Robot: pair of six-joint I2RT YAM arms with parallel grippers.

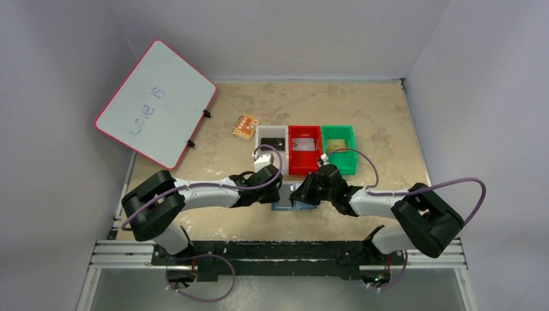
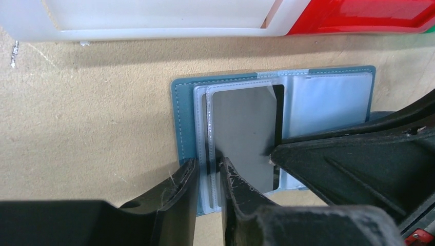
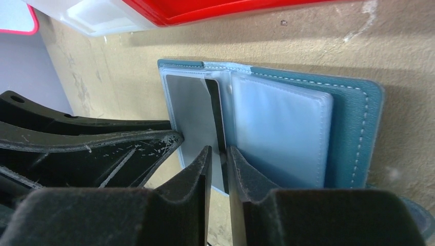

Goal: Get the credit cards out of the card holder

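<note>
The open card holder (image 2: 180, 118) lies flat just before the white bin (image 2: 154, 23), with a silver-grey credit card (image 2: 241, 133) among its floppy clear sleeves. The left gripper (image 2: 208, 164), jaws narrowed, straddles the sleeve edge. The right gripper (image 3: 219, 151) likewise straddles the card's near edge. Whether either truly grips cannot be told. The card looks light, stiff and slick, best pinched squarely at that edge.

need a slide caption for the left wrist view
Left claw straddles the open card holder's sleeves; right claw at the grey credit card.
</note>
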